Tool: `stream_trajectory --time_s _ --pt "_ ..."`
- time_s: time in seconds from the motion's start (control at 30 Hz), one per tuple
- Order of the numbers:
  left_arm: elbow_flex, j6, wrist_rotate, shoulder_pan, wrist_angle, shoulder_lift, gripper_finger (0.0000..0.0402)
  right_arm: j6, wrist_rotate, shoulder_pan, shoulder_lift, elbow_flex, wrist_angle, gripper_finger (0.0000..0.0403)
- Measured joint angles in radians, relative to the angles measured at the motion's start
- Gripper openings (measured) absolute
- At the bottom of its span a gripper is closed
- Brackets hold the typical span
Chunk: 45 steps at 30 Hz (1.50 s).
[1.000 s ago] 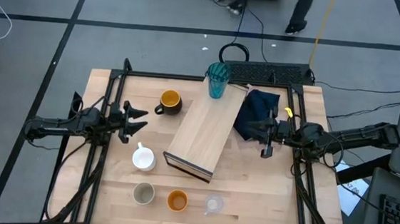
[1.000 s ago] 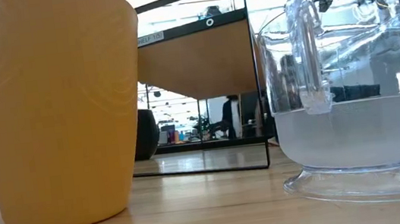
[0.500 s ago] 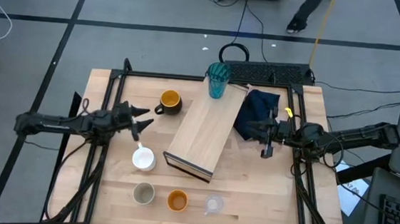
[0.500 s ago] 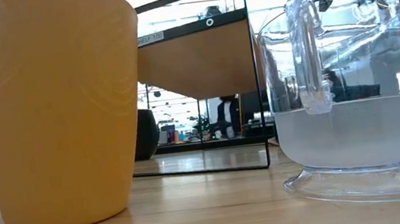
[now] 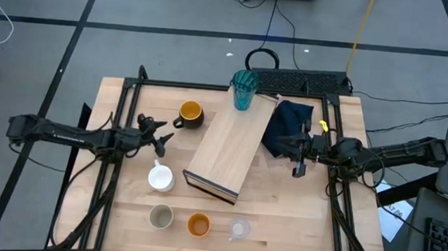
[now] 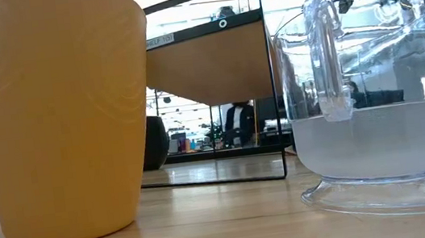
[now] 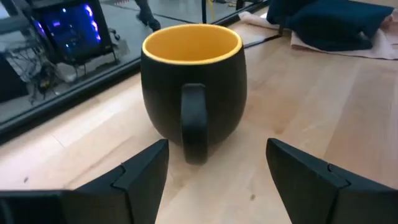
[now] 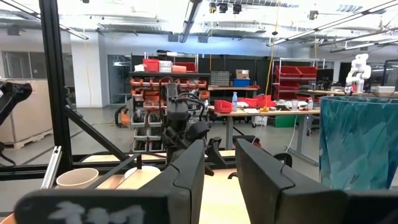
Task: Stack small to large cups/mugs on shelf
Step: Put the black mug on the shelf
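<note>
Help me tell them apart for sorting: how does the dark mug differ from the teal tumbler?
The dark mug has a handle and a yellow inside; the teal tumbler has no handle and is teal all over. The mug stands on the bare table, facing the open left gripper; the tumbler stands at the far end of the shelf. The tumbler's wall is ribbed, the mug's smooth. Both stand upright.

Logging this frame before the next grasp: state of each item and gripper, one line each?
Left gripper: open, aimed at the dark mug, holding nothing.
Right gripper: fingers close together, empty, over the navy cloth.
Dark mug: upright, empty, on the table.
Teal tumbler: upright at the shelf's far end.
White mug: upright.
Beige cup: upright, empty.
Orange cup: upright.
Clear glass: upright.
Shelf: standing upright.
</note>
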Motion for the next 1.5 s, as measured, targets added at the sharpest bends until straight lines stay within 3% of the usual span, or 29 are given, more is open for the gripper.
stream_trajectory --time_s 1.03,1.23,1.5 --pt "0.002 -0.005 -0.048 0.000 0.038 0.015 0.0271 -0.002 0.000 0.000 0.000 0.000 -0.022 0.0084" --pt "0.002 -0.006 -0.116 0.006 0.017 0.015 0.0271 -0.002 0.000 0.000 0.000 0.000 -0.023 0.0084" --pt "0.002 -0.048 -0.030 0.054 0.021 0.015 0.0271 -0.002 0.000 0.000 0.000 0.000 -0.024 0.0084"
